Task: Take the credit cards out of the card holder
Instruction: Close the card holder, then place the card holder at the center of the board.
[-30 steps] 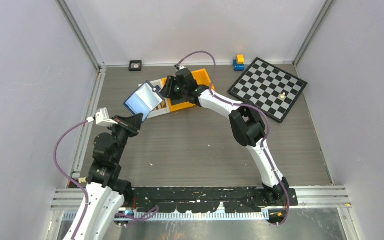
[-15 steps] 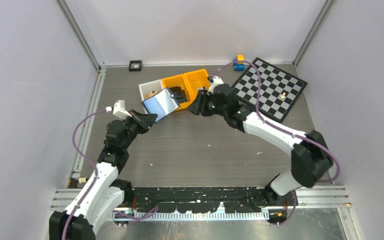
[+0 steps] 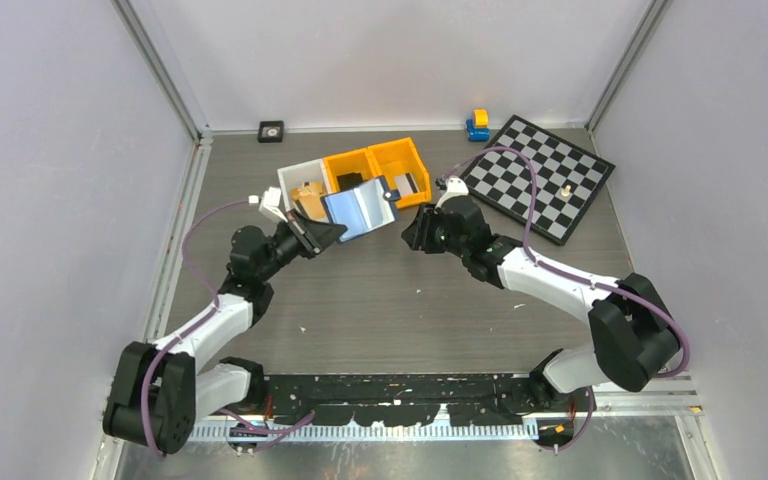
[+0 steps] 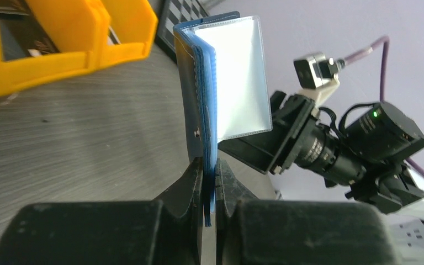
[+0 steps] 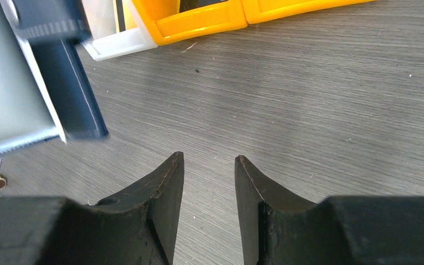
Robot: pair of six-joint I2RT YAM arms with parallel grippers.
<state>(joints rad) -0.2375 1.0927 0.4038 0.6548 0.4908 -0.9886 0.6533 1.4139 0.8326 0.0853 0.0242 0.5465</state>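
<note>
Card holder (image 4: pixel 237 77): open, lower edge clenched in left hand (image 4: pixel 210 168). Right hand (image 5: pixel 208 165): parted, empty. Advice: pinch one card's edge squarely.

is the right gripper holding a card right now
No, the right gripper is open, with only the bare table showing between its tips.

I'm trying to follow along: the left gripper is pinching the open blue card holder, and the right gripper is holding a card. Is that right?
Not quite. The right gripper holds nothing: the right wrist view shows it open and empty. The left gripper is indeed pinching the open blue card holder.
</note>
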